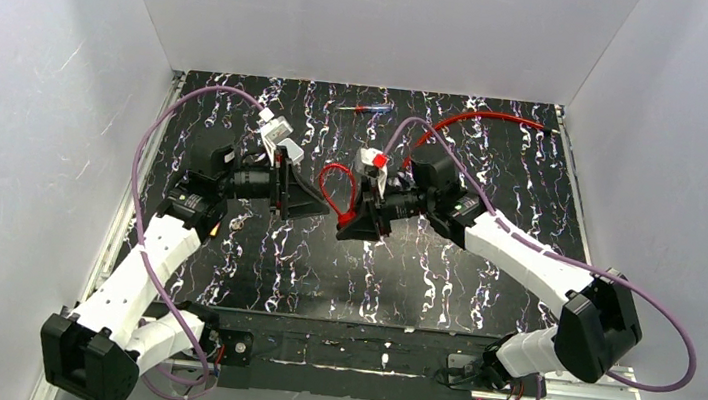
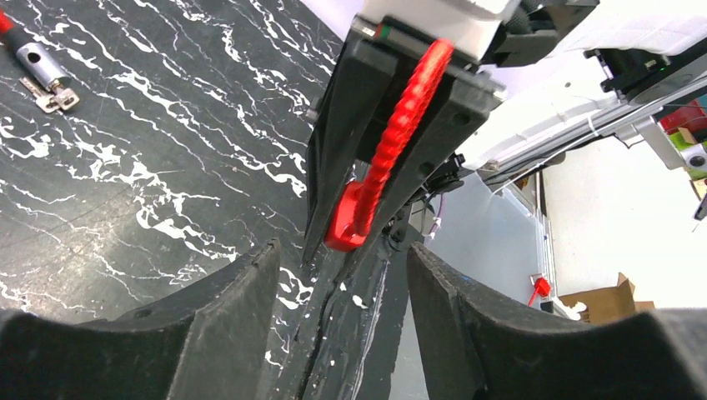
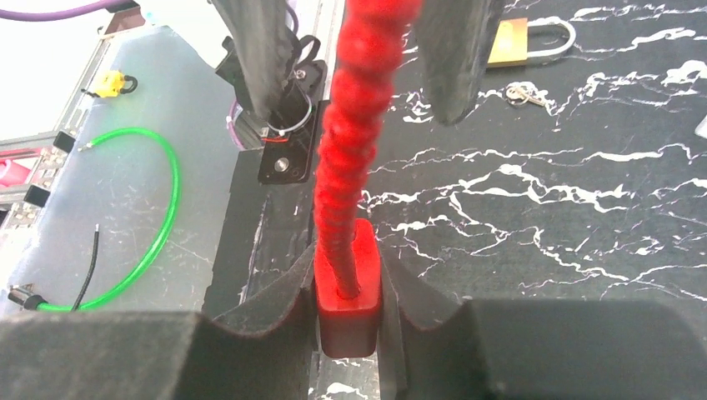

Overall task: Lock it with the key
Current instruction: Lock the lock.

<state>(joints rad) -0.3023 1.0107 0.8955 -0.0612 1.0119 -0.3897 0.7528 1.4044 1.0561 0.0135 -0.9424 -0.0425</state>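
Left pincer (image 2: 342, 268) is hanging open and empty, right pincer (image 3: 348, 292) is clamping the red lock end (image 3: 346, 323), which is sitting dead ahead just off left's tips, red cable (image 2: 408, 108) running on-axis away; I'm counting one cable, one brass padlock (image 3: 515, 42), one key bunch (image 2: 50, 98) and a second key bunch (image 3: 525, 93), both lying apart on the counter (image 2: 167, 175).

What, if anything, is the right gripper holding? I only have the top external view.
Observer: The right wrist view shows the right gripper shut on the red end block of the red cable.
Operator: And the other arm?
Observer: The left gripper is open, gripping nothing; the block sits just ahead of it.
Operator: Any key in sight?
Observer: Left wrist view: keys lie on the table at the end of a silver lock barrel.
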